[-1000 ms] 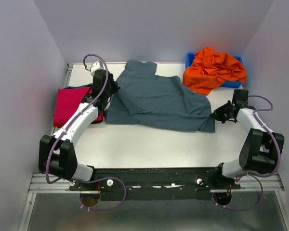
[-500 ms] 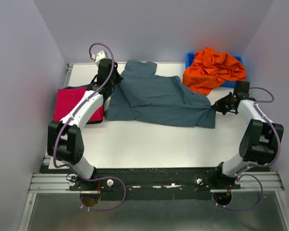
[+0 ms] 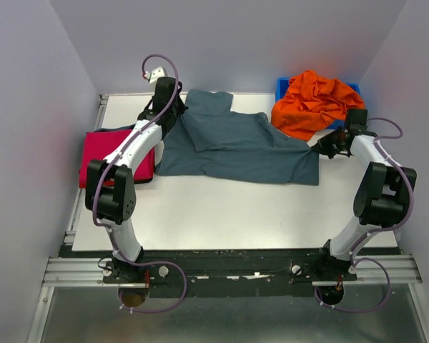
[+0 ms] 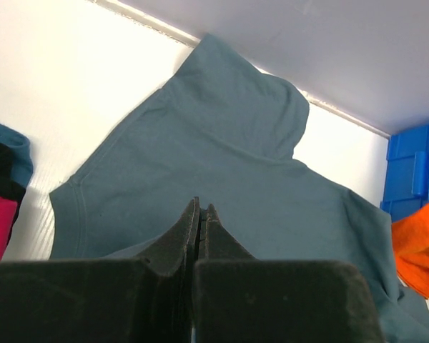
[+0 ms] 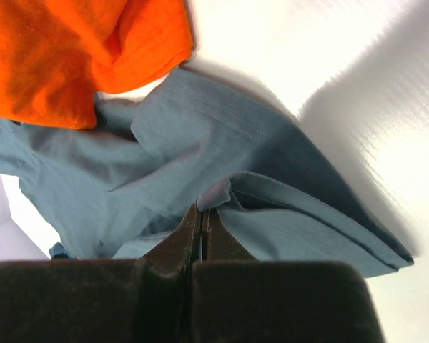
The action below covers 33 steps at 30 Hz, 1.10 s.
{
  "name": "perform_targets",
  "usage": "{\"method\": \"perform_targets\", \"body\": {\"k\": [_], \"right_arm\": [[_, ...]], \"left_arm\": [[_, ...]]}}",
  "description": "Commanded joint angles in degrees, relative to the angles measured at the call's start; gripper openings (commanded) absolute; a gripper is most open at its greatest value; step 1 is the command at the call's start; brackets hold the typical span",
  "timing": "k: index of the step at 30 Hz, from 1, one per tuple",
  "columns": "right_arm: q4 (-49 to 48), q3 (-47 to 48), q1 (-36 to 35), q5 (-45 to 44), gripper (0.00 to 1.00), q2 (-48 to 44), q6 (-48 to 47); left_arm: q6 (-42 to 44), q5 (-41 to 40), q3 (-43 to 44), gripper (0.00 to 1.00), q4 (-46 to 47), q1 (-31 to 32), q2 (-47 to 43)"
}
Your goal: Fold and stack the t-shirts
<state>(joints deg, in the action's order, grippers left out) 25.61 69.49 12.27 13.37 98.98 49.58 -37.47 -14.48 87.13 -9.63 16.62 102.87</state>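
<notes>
2 white arms (image 3: 132, 152) (purple cables (image 3: 161, 60))

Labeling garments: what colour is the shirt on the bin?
The shirt is bright orange; top external view.

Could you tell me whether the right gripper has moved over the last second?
Yes. The right gripper, shut on a corner of the grey-blue shirt, has moved upward in the top view, closer to the blue bin.

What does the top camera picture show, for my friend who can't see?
A grey shirt lies spread on a white table, pinched by the robot's left fingers at its left edge and right fingers at its right corner. An orange shirt sits on a blue bin; a red shirt lies left.
</notes>
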Motion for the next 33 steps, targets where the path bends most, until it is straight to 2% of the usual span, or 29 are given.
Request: {"method": "perform_targets", "body": {"k": [1,7,9,11,12,14,15,19,20,21,24,27,33], "right_arm": [[1.99,3.54,-0.32,-0.09,0.01,2.7,0.6],[2.96,6.53,-0.67,-0.01,0.01,6.31,0.6],[3.31,7.49,-0.76,0.34,0.1,7.45,-0.01],[3.75,7.67,-0.76,0.26,0.32,7.72,-0.01],[3.58,7.06,-0.67,0.08,0.37,7.29,0.25],[2.96,4.17,-0.76,-0.88,0.48,4.57,0.69],[1.57,-1.32,-0.76,-3.58,0.61,-1.62,1.04],[0.42,-12.07,-0.76,-6.59,0.59,-10.1,2.0],[-0.72,-15.67,-0.76,-6.6,0.57,-12.3,2.79],[-2.04,-18.84,-0.67,-6.25,0.57,-13.97,3.41],[-6.17,-27.19,-0.67,-6.42,0.54,-18.55,5.78],[-8.9,-31.69,-0.76,-7.39,0.51,-20.4,8.07],[-10.05,-32.14,-0.76,-9.4,0.5,-18.04,10.35]], "left_arm": [[1.09,-0.55,5.5,0.0,-1.18,-0.27,3.47],[0.82,-0.55,9.45,0.0,-2.06,-1.06,7.25],[0.47,-0.02,10.42,0.0,-2.41,-1.42,8.48],[-0.05,1.03,10.86,0.0,-2.76,-1.68,9.71],[-0.32,1.99,11.3,0.02,-3.11,-1.94,10.41],[-0.84,4.1,12.18,0.26,-3.9,-2.38,11.82],[-1.19,5.85,11.84,0.56,-4.17,-2.64,11.65],[-1.11,6.48,8.15,0.8,-2.86,-2.65,7.27],[-1.11,6.48,7.27,0.89,-2.77,-2.65,6.13],[-1.11,6.57,6.57,0.91,-2.94,-2.65,4.81],[-1.98,8.06,2.97,0.91,-2.42,-2.47,0.51],[-4.0,8.68,-5.62,0.9,1.61,-1.25,-5.73],[-10.24,5.52,-25.85,0.87,10.84,0.34,-18.92]]}}
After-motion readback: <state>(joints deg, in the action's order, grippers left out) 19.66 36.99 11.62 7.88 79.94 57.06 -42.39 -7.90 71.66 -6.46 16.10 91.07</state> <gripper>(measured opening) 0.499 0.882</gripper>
